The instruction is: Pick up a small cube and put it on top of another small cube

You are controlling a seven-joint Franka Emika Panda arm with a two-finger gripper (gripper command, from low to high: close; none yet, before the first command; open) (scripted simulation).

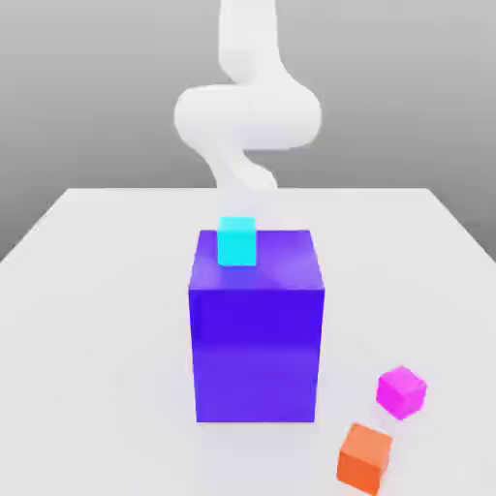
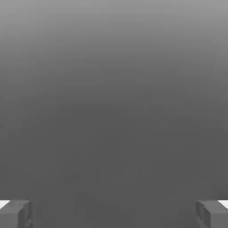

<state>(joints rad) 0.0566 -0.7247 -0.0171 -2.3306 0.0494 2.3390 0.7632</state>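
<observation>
The small magenta-pink cube [image 1: 401, 391] lies on the white table [image 1: 87, 291] at the exterior view's lower right, beside the big blue-violet block [image 1: 256, 334]. A small orange cube [image 1: 364, 457] sits just in front of it. A small cyan cube [image 1: 236, 241] rests on the block's top at its far edge. The white arm [image 1: 247, 111] rises behind the block, its hand out of view. In the hand view my gripper [image 2: 114, 213] stands open, two grey fingertips [image 2: 15, 213] far apart with nothing between them, against plain grey.
The blue-violet block stands tall in the middle of the table, between the arm and the two small cubes near the front edge.
</observation>
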